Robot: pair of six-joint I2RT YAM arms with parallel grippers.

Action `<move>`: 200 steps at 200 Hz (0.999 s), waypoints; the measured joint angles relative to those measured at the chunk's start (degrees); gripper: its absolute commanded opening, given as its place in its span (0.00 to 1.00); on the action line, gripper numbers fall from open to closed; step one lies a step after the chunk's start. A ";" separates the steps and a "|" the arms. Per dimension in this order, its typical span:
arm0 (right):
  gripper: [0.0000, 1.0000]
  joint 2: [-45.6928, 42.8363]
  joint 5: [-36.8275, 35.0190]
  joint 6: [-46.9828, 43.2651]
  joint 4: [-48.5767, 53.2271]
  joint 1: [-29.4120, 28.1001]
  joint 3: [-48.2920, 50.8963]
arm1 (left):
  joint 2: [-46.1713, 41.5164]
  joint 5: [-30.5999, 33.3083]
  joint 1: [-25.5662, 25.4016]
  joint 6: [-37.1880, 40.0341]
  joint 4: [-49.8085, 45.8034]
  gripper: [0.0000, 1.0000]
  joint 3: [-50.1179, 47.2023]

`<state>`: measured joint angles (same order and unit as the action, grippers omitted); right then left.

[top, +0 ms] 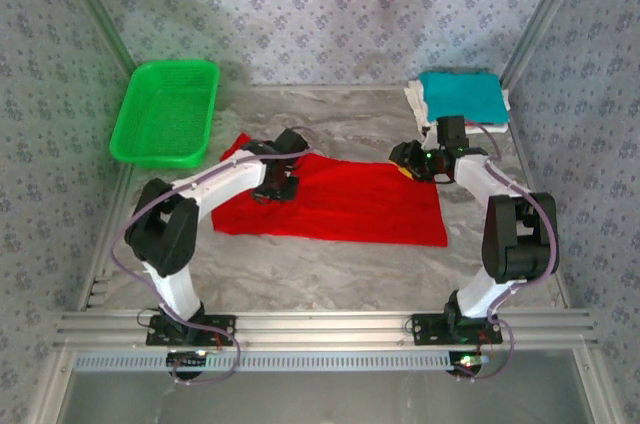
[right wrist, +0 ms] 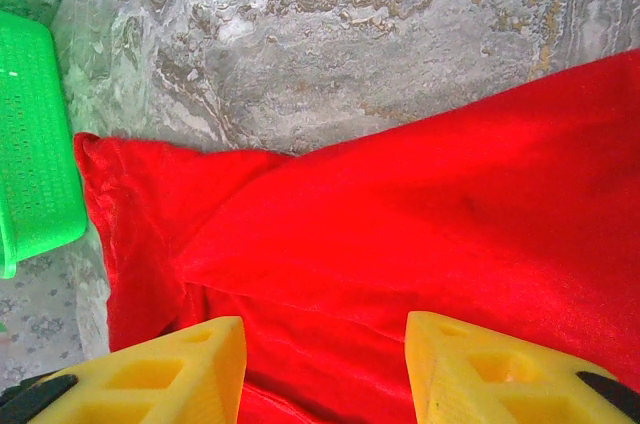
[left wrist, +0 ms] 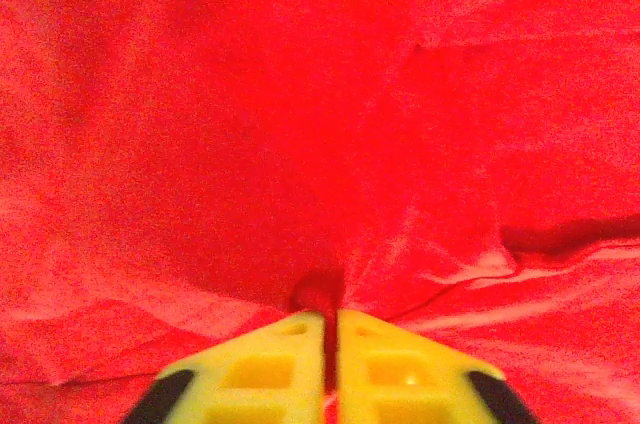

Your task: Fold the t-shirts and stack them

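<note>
Top external, nearest first: bare marble table [top: 330, 264] just beyond the arm bases. Next, red shirt [top: 360, 206] spread flat across mid-table, rumpled toward its left end. Left gripper [top: 275, 187] above that left part, not touching cloth. Left wrist, up close: left gripper [left wrist: 331, 316] almost closed, yellow fingers [left wrist: 270, 364] holding nothing, above red shirt [left wrist: 300, 124], with a sliver of red in the gap. Right gripper [top: 408, 166] at the shirt's far right corner. Right wrist: right gripper [right wrist: 322, 322] wide, fingers [right wrist: 200, 364] well apart, holding nothing, poised over red shirt [right wrist: 420, 214]; cannot tell whether touching cloth. Past those fingers, cloth lapped over itself along a slanting edge, then bare table [right wrist: 380, 24], with basket [right wrist: 35, 144] at the left margin. Farthest back in top external: green mesh basket [top: 165, 112] at far left, near the red shirt's corner but apart from it. At far right, folded teal shirt [top: 460, 94] stacked on white shirt [top: 413, 99], just behind the right gripper.
</note>
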<state>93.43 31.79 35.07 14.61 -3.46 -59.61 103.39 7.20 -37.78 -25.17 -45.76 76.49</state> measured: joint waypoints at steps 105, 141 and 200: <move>0.48 -2.03 -3.87 -2.23 4.57 2.32 0.17 | -16.28 -3.56 10.23 1.33 -2.67 0.52 -0.17; 0.47 -5.31 -6.58 -2.84 6.88 7.72 3.15 | -16.98 -6.38 21.18 1.03 0.94 0.46 -12.57; 0.46 -3.43 -6.95 -3.43 7.41 8.57 3.78 | -13.44 -11.89 22.25 0.42 4.98 0.43 -17.88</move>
<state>90.00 24.84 31.64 22.02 5.10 -55.83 89.95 -4.69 -15.53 -24.75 -40.77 58.61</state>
